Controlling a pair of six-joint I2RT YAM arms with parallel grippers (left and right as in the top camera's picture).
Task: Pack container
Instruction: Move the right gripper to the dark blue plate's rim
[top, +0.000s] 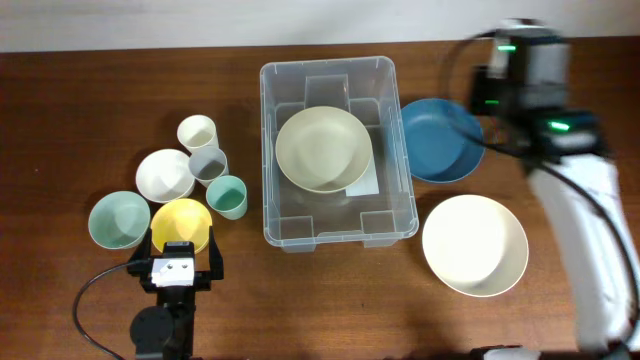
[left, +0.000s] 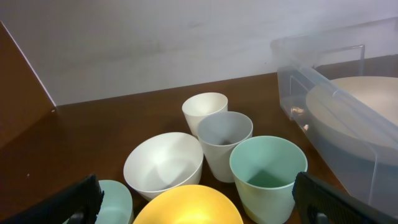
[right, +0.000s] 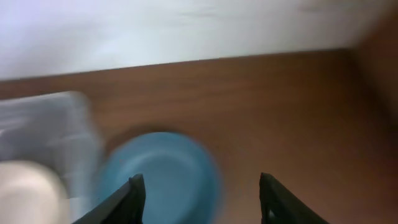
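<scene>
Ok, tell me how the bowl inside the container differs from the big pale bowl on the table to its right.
Place: the beige bowl sits inside the container; the cream bowl stands on the table outside it. Colour: the beige bowl is duller, the cream bowl lighter. Size: the cream bowl looks wider than the beige bowl from overhead. Both are round, upright and empty.

- The left arm (top: 172, 300), near left, is black, carrying a pale grey block (top: 175, 268) with two small dark dots.
- A thin black cable (top: 80, 300) loops off its left side.
- The left fingers (left: 74, 202) are flat black.
- The right arm (top: 530, 75), far right, has black housings above a glossy white link (top: 600, 265).
- Three green lights (top: 507, 46) glow on the housings.
- Black cables (top: 600, 205) trail along the white link.
- The right fingers (right: 127, 199) are matt black.
</scene>
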